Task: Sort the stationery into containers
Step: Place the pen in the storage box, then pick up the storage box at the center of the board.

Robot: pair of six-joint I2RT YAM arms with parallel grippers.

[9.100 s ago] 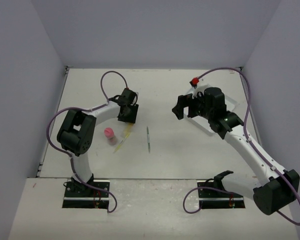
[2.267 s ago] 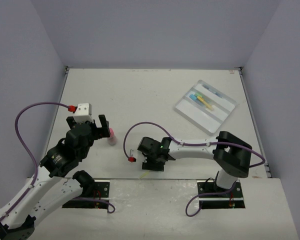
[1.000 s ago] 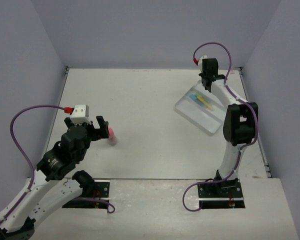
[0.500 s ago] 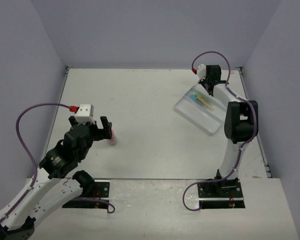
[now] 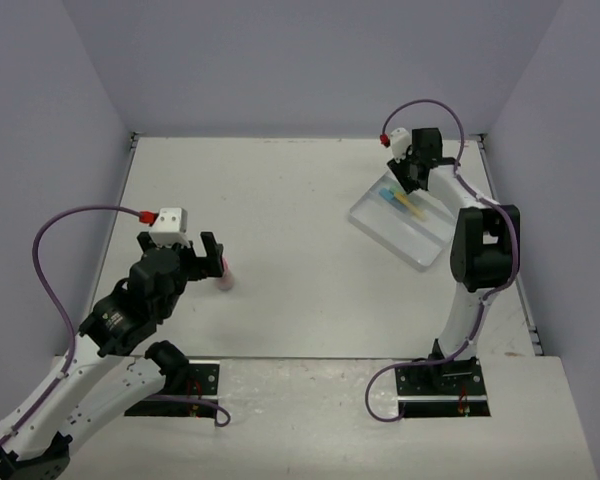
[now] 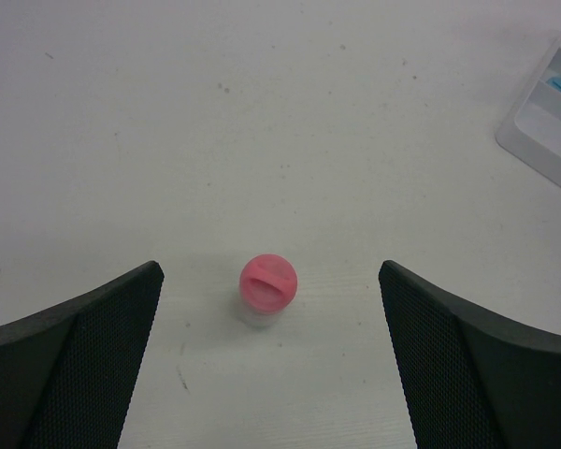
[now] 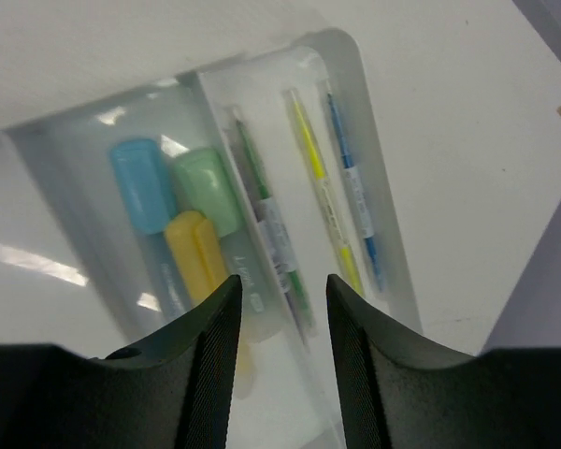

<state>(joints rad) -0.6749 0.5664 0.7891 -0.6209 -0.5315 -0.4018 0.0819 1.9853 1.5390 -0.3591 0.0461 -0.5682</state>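
Observation:
A stubby pink cylinder (image 6: 268, 285) stands upright on the table between the wide-apart fingers of my left gripper (image 6: 269, 273), which is open and not touching it. In the top view the pink cylinder (image 5: 224, 283) peeks out just past that left gripper (image 5: 210, 258). My right gripper (image 7: 280, 299) hovers over the clear tray (image 7: 374, 187), open, with nothing between its fingers. Inside lie a light-blue stick (image 7: 142, 196), a green stick (image 7: 208, 192), a yellow marker (image 7: 192, 254), a green pen (image 7: 269, 238), a yellow-green pen (image 7: 320, 192) and a blue pen (image 7: 357, 201).
The tray (image 5: 420, 238) sits slanted at the back right, close to the right wall, with my right gripper (image 5: 403, 182) over its far end. A corner of the tray (image 6: 552, 140) shows in the left wrist view. Purple cables loop off both arms.
My right gripper's jaws have spread apart above the tray, and it has shifted slightly toward the tray's left end. The left gripper edged a little closer to the pink cylinder.

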